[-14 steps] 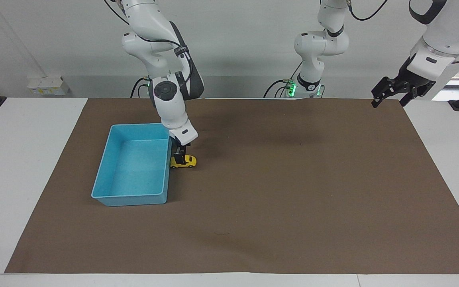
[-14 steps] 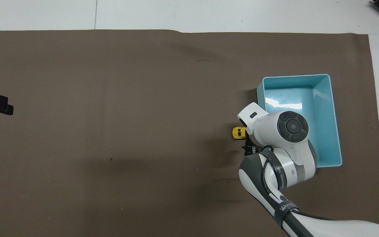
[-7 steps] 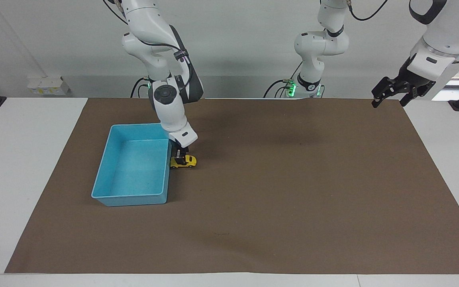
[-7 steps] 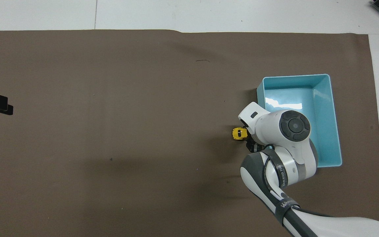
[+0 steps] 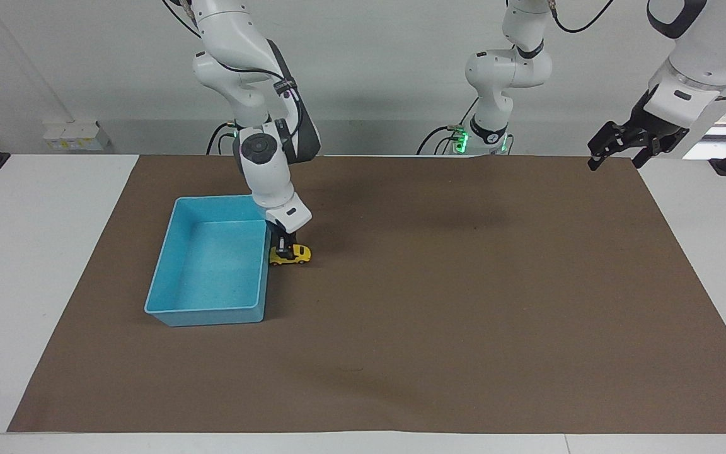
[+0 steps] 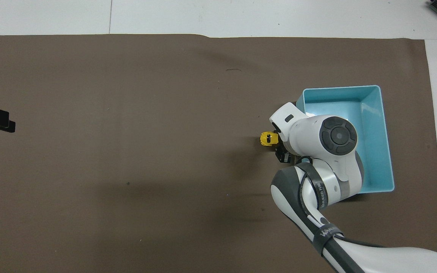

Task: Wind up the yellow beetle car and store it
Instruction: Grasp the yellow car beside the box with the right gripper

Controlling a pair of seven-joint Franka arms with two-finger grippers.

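Facing view | blue bin (image 5: 174, 252) – nothing inside | right gripper (image 5: 283, 247) fingers grip yellow beetle car (image 5: 293, 254)

Bright, even light from above floods the worktop (image 5: 54, 284), and both views are crisp edge to edge. Soft, blurry shadows pool on the brown mat (image 5: 464, 302) just beside the blue bin (image 5: 167, 265), toward the left arm's end. A white glare streaks the bin's floor in the overhead view. Green indicator lights (image 5: 460, 140) glow at an arm base.
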